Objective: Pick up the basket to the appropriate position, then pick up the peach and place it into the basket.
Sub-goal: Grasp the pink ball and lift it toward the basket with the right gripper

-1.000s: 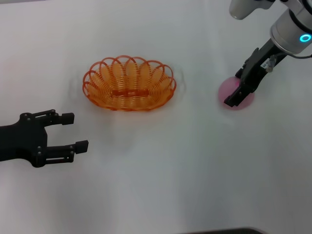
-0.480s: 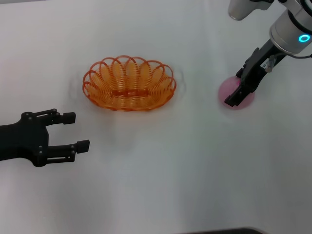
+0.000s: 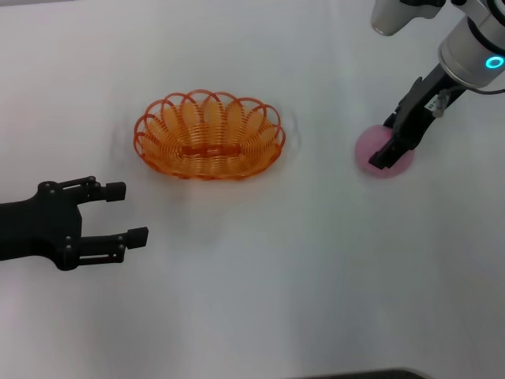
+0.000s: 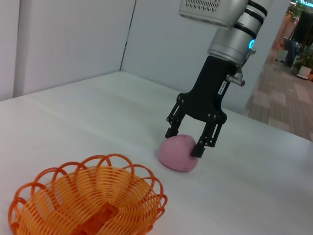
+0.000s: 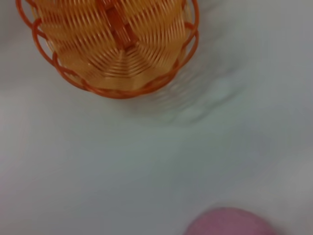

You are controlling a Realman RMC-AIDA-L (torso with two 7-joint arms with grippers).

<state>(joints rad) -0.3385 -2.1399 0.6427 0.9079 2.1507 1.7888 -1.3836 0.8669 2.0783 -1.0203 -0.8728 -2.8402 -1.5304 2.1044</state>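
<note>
The orange wire basket [image 3: 209, 136] sits on the white table [image 3: 260, 260], left of centre. It also shows in the left wrist view [image 4: 88, 201] and the right wrist view [image 5: 115, 44]. The pink peach [image 3: 374, 145] rests on the table at the right, and shows in the left wrist view [image 4: 177, 153] and the right wrist view [image 5: 227, 223]. My right gripper [image 3: 388, 150] is down over the peach, open, with one finger on each side of its top, as seen in the left wrist view [image 4: 184, 142]. My left gripper [image 3: 130, 212] is open and empty, low near the table, in front of and left of the basket.
The white table has no other objects on it. In the left wrist view white walls [image 4: 73, 44] stand behind the table, with an open floor area beyond the table's far edge.
My right gripper has stayed almost in place over the peach. My left gripper has crept a little to the right. The basket and the peach have not moved.
</note>
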